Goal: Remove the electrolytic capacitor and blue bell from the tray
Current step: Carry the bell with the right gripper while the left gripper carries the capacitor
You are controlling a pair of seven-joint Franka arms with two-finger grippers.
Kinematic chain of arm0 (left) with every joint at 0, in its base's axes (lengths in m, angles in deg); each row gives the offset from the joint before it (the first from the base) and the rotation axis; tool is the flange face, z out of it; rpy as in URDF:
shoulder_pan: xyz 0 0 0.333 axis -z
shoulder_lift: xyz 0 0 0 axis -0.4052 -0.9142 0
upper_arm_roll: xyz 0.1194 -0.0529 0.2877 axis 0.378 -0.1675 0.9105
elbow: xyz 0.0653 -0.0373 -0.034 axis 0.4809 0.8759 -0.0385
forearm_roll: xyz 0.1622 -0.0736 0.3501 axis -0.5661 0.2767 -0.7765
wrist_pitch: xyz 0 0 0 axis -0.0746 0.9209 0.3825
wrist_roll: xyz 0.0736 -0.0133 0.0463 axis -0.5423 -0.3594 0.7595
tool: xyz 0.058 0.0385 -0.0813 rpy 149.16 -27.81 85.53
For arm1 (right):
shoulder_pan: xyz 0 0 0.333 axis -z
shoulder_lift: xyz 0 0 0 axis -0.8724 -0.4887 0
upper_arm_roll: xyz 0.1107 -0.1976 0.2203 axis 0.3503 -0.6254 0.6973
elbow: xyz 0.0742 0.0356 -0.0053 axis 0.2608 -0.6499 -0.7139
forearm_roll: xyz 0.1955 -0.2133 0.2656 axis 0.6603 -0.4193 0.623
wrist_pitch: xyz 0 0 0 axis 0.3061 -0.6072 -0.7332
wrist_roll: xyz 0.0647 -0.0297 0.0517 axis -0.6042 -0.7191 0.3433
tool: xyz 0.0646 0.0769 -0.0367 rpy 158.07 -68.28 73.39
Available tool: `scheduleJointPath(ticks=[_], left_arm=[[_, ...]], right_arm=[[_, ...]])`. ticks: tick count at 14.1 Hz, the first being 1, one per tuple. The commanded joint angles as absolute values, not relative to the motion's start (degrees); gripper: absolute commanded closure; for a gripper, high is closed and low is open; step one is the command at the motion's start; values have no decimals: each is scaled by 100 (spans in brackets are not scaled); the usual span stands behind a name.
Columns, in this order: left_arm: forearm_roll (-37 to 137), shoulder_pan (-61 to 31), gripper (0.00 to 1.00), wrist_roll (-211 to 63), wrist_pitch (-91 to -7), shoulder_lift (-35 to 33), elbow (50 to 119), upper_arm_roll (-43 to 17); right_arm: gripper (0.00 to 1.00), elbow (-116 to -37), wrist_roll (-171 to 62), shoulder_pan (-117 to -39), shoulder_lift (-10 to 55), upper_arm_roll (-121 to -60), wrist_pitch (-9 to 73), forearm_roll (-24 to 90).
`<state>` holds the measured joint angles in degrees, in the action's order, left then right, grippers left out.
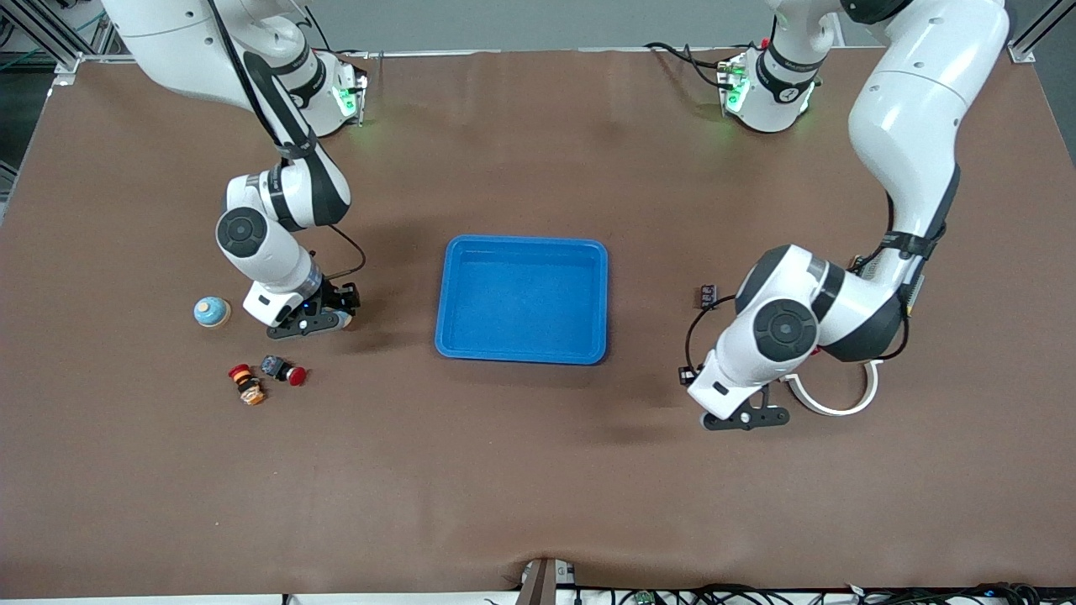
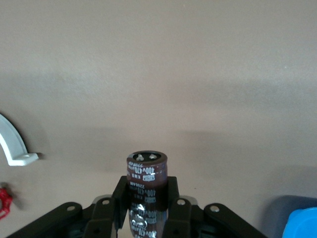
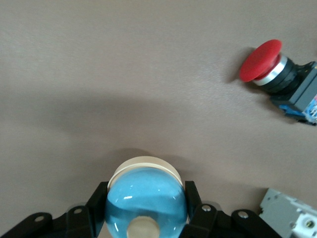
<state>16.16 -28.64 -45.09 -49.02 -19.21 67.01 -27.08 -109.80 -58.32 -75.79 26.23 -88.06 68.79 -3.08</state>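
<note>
Capacitor (image 2: 146,171) pinched between the fingers of the left gripper (image 2: 147,192), over the table near a white curved bracket (image 2: 14,146), bell (image 3: 146,191) clamped in the right gripper (image 3: 146,201) near a red push button (image 3: 261,60), blue tray (image 1: 525,242) between both grippers

I find the capacitor (image 2: 146,173) to be a dark brown cylinder with white print, two metal terminals on its outer end. It is clamped between the left gripper (image 2: 146,194) fingers, at 4 o'clock from the blue tray (image 1: 522,245).

The bell (image 3: 146,198) is a glossy blue dome with a cream knob and cream base. It is clamped in the right gripper (image 3: 147,206), at 9 o'clock from the tray.
</note>
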Motion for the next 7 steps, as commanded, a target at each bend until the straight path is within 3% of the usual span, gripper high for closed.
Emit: scheduleJointPath(ticks=[1,7], left_arm=[[1671,-2996,100,-4828,-4927,-1768,6821,-2815],[1697,-3190,100,-5374,-5385,-1891,6890,-2744]], right_arm=[[57,-11031,-5355,-7156,2514,-8721,7137,-417],[57,-11022,-5328,-7164,2312,-8712,7392,-409]])
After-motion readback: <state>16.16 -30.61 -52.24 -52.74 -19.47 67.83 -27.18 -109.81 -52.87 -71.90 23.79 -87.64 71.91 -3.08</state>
